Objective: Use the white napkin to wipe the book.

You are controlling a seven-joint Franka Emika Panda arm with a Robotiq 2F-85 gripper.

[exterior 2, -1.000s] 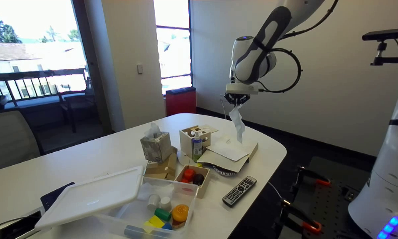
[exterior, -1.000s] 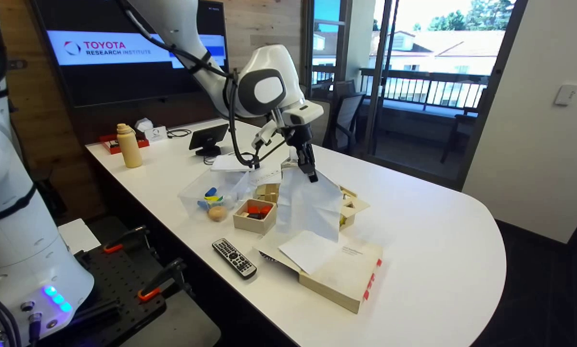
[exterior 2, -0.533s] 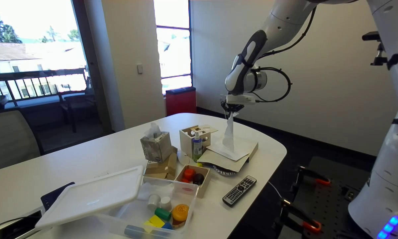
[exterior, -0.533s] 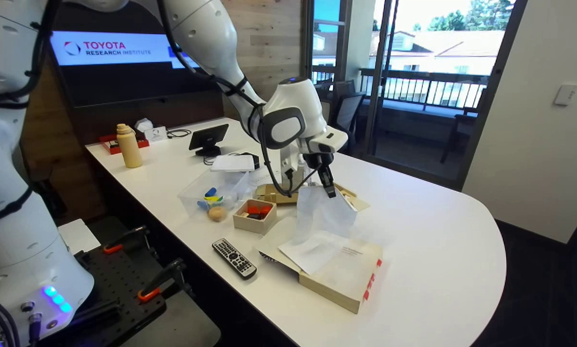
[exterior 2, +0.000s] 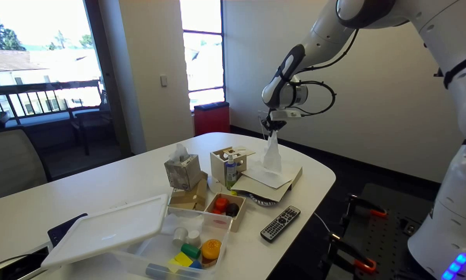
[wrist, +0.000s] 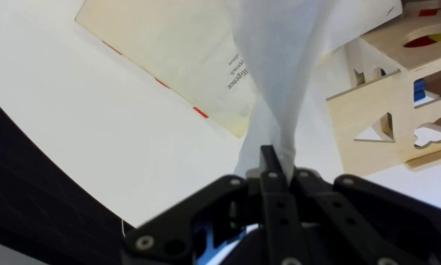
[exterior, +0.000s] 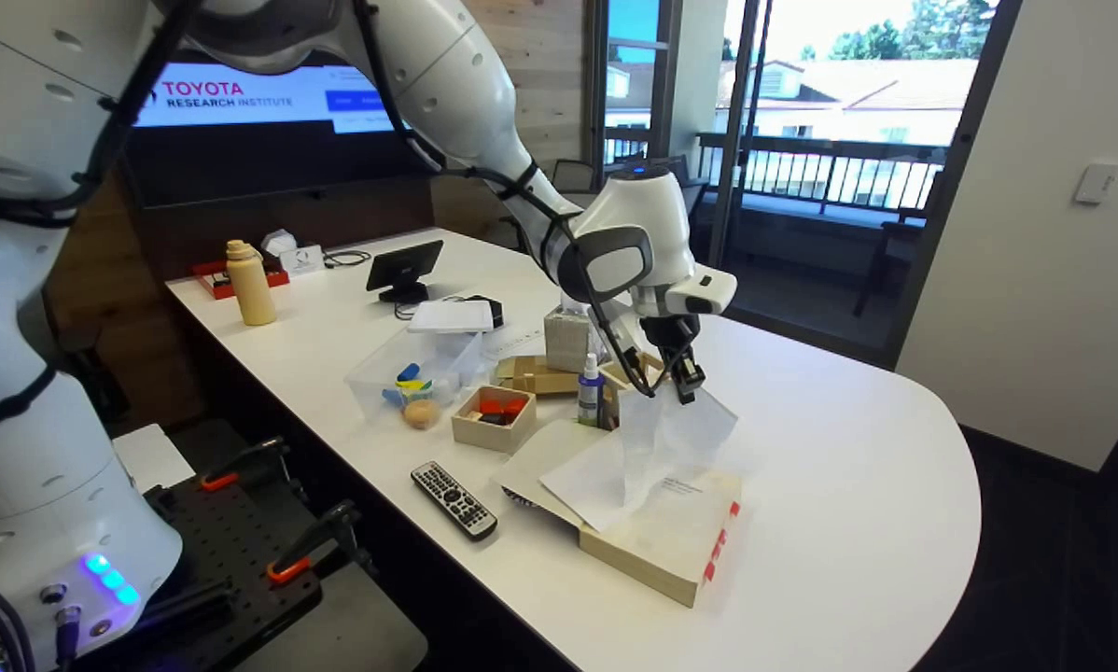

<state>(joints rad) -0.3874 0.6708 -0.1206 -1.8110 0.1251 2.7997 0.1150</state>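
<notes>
The white napkin hangs down from my gripper, which is shut on its top end; it also shows in an exterior view. In the wrist view the napkin runs up from between the fingertips and covers part of the book. The book lies flat, cream-white with red tabs along one edge; it shows in the wrist view and an exterior view. The gripper is above the book's far side. The napkin's lower end hangs over the book; I cannot tell whether it touches.
A white sheet lies on the book. A wooden shape box and spray bottle stand beside it. A black remote, small wooden box, tissue box and clear bin are also on the table.
My gripper has moved down and to the right in an exterior view, carrying the napkin lower over the book. The spray bottle and tissue box show again there. The book has not moved.
</notes>
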